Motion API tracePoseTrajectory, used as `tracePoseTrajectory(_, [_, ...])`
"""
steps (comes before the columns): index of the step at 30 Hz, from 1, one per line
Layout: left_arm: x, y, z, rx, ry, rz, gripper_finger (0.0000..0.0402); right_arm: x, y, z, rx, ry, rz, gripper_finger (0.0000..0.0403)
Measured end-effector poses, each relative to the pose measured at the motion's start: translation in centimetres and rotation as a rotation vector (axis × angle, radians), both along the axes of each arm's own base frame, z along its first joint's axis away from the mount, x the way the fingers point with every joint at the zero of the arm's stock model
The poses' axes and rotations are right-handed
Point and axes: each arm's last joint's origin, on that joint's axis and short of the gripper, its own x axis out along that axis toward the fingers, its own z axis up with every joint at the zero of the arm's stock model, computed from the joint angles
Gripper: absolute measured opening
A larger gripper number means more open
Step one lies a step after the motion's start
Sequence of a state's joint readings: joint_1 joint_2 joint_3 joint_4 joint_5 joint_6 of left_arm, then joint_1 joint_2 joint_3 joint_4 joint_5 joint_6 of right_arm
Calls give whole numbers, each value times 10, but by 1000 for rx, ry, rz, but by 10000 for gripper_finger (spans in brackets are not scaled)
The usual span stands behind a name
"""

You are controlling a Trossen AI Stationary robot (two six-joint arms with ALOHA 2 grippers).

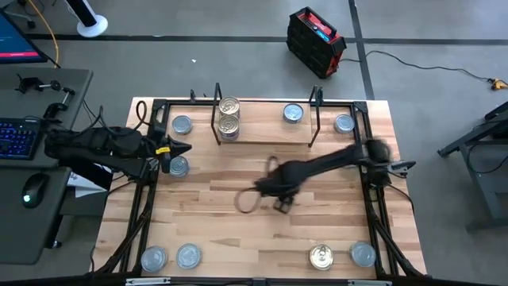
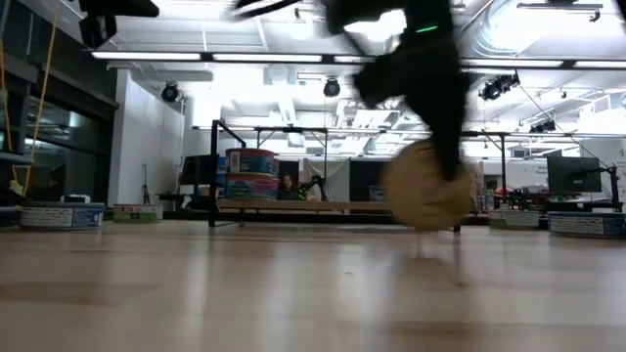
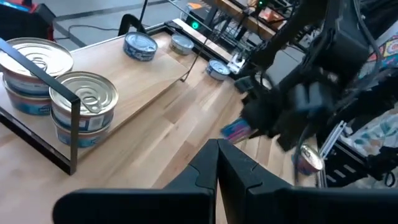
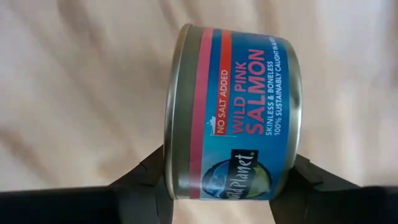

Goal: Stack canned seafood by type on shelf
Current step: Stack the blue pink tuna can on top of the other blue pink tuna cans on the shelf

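Observation:
The shelf [image 1: 262, 135] stands at the table's far middle. On its left end gold tins [image 1: 228, 117] stand in two stacks of two, and one silver-blue tin [image 1: 293, 114] rests flat on its right part. Over the table's middle my right gripper [image 1: 278, 191] is shut on a blue-labelled salmon tin [image 4: 236, 112], which the low view shows as a blurred round disc [image 2: 425, 186]. My left gripper [image 3: 217, 165] is shut on nothing and hovers at the table's left edge [image 1: 181, 148], above a silver-blue tin [image 1: 178, 166]. My right gripper pinches the salmon tin between its two fingers, one finger [image 4: 146, 177] on the lid end [image 4: 169, 155] and the other on the opposite flat end. The fingers point down from above. The tin stands on edge with its flat faces upright, lifted clear of the table.
Loose tins lie flat on the table: silver-blue ones beside the shelf [image 1: 182, 125] [image 1: 344, 123] and along the near edge [image 1: 153, 257] [image 1: 188, 256] [image 1: 363, 254], with one gold tin [image 1: 321, 256]. A black frame [image 1: 373, 199] borders the table. Bare wood spans the middle.

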State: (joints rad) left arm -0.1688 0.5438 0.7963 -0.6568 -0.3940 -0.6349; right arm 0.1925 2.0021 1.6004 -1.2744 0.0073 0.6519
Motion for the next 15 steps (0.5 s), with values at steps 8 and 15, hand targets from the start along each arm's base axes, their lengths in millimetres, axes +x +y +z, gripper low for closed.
tracePoseTrajectory(8, [5, 1, -1, 36, 8, 63, 0, -75, -5, 25, 313, -679, -512, 167])
tracePoseTrajectory(15, [10, 0, 0, -15, -10, 84, 0, -36, -70, 29, 353, -1227, -804, 167])
